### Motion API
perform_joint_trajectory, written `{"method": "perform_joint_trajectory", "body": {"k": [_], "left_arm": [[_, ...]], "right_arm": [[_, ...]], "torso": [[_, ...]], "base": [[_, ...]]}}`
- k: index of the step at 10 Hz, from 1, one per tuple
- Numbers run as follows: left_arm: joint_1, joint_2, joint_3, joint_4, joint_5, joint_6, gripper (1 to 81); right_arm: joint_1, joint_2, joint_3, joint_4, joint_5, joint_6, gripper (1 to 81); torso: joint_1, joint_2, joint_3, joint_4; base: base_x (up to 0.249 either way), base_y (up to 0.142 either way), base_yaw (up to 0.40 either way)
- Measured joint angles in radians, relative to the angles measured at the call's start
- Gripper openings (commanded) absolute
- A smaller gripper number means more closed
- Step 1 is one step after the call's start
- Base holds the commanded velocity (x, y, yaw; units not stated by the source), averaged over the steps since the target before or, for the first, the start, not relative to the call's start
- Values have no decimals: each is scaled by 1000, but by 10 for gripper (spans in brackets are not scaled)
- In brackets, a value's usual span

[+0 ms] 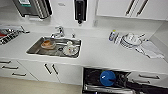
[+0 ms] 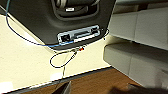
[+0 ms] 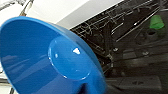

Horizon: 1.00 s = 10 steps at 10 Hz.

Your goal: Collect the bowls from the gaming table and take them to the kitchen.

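Head view puts your blue bowl (image 1: 107, 78) above the open dishwasher rack (image 1: 95, 77), below the white counter (image 1: 100, 53) and right of the sink (image 1: 55, 46). At your right wrist the bowl (image 3: 50, 60) looms close; you cannot tell the fingers' state.

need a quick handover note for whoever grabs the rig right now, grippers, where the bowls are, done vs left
Right gripper: a blue bowl sits tilted right in front of the right wrist camera, apparently held there; the fingers themselves are hard to make out.
Left gripper: state cannot be told from the left wrist view.
Location: the robot is at the kitchen counter, facing the sink, which has dishes in it.
The bowl hangs over the open dishwasher rack below the counter edge.
Done: this bowl has reached the kitchen.
Left: it is not yet set down in the rack.
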Motion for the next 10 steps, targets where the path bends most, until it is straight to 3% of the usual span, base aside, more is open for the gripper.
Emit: {"method": "perform_joint_trajectory", "body": {"k": [5, 8, 10], "left_arm": [[2, 5, -3, 0, -4, 13, 811], [-2, 9, -6, 0, -4, 12, 811], [-14, 36, -46, -1, -4, 0, 811]], "right_arm": [[3, -23, -10, 2, -44, 23, 811], [-17, -100, 3, -2, -171, 21, 811], [-101, -145, 6, -5, -237, 14, 811]], "torso": [[0, 0, 0, 0], [0, 0, 0, 0], [0, 0, 0, 0]], "base": [[0, 0, 0], [0, 0, 0], [0, 0, 0]]}}
